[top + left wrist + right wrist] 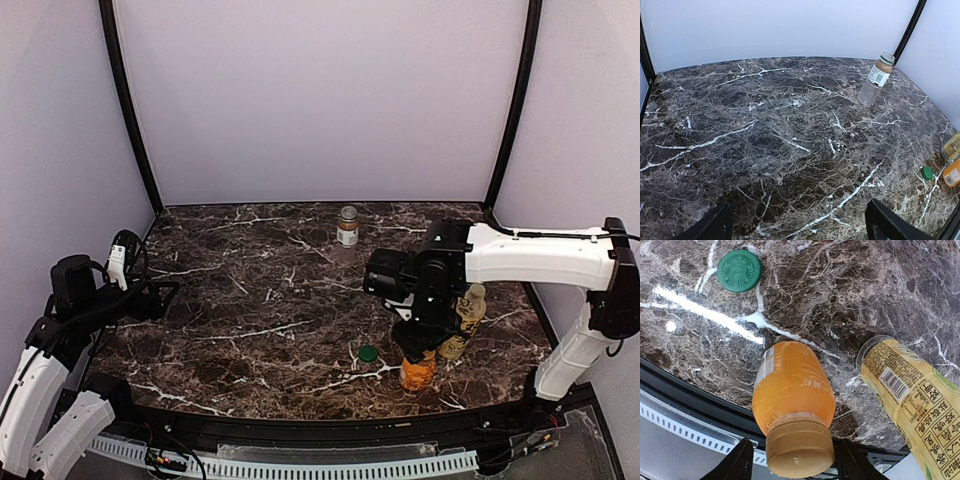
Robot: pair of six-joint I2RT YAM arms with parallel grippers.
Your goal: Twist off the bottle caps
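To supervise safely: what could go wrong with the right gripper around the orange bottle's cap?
Nothing holds the orange bottle; the left gripper is far away, so it may spin with its cap.
It stands near the table edge, beside the yellow-labelled bottle; a push could topple either.

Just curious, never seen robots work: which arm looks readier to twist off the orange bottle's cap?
Right. The right pincer straddles the orange bottle's cap; the left pincer hangs open over the table, far away.
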